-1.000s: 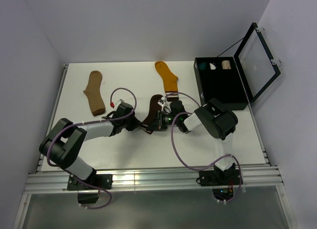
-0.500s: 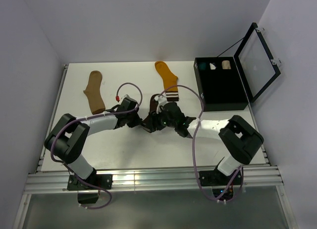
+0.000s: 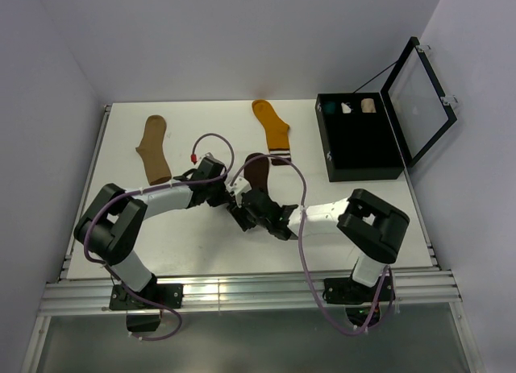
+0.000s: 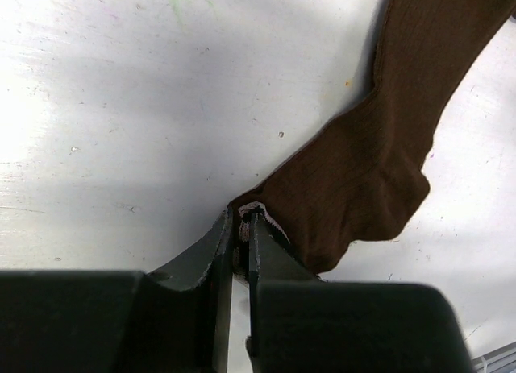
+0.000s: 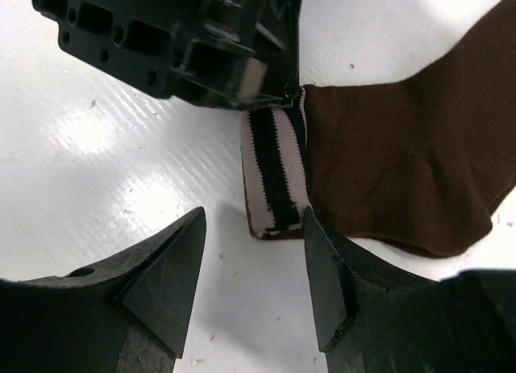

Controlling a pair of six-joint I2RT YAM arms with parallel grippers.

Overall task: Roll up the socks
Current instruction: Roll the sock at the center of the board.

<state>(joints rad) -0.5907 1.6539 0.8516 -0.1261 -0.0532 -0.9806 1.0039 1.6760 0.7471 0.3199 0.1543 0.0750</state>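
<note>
Sock: dark brown sock (image 3: pixel 256 170) laid flat on table (image 3: pixel 161 236), left of black case (image 3: pixel 364 176).
Left end effector (image 4: pixel 240 234): narrow, cuff (image 5: pixel 276 167) corner pinched.
Right end effector (image 5: pixel 254 228): wide, nothing held.
Handling: judged soft, limp; cuff best gripped.

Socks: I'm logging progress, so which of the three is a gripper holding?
The dark brown sock, its striped cuff pinched by the left gripper; the tan sock and mustard sock lie apart, untouched.
</note>
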